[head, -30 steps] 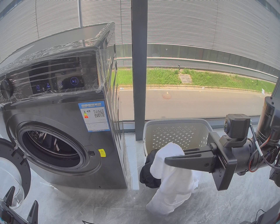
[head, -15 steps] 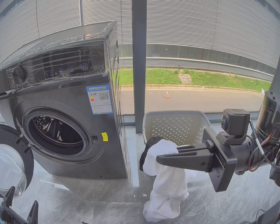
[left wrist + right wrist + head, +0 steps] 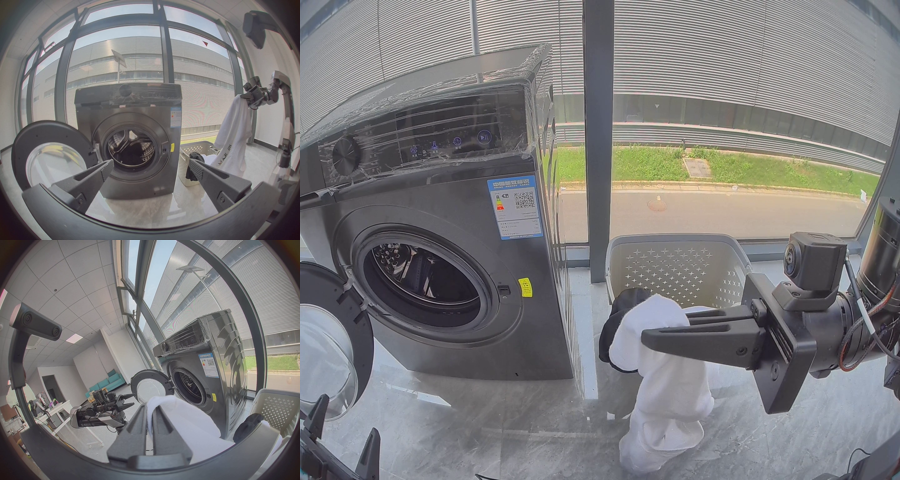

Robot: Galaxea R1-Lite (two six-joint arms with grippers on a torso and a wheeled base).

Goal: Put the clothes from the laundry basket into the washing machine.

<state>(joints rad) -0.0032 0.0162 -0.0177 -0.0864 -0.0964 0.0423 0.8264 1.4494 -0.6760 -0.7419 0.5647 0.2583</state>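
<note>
The grey washing machine (image 3: 487,206) stands on the left with its round door (image 3: 328,350) swung open and the drum opening (image 3: 422,287) dark. To its right stands the white laundry basket (image 3: 675,269). My right gripper (image 3: 650,334) is shut on a white garment (image 3: 665,387) that hangs down in front of the basket to just above the floor. A black garment (image 3: 615,328) drapes over the basket's near rim. My left gripper (image 3: 347,422) is open and empty, low in front of the door. In the left wrist view its gripper (image 3: 150,164) faces the drum.
A dark window pillar (image 3: 599,137) rises behind, between the machine and the basket. Glass windows close off the back. Pale marble floor (image 3: 487,425) lies free in front of the machine.
The head view has shifted, so the machine now shows farther right and more fully. The right gripper still holds the white garment, a little nearer the machine than one second ago.
</note>
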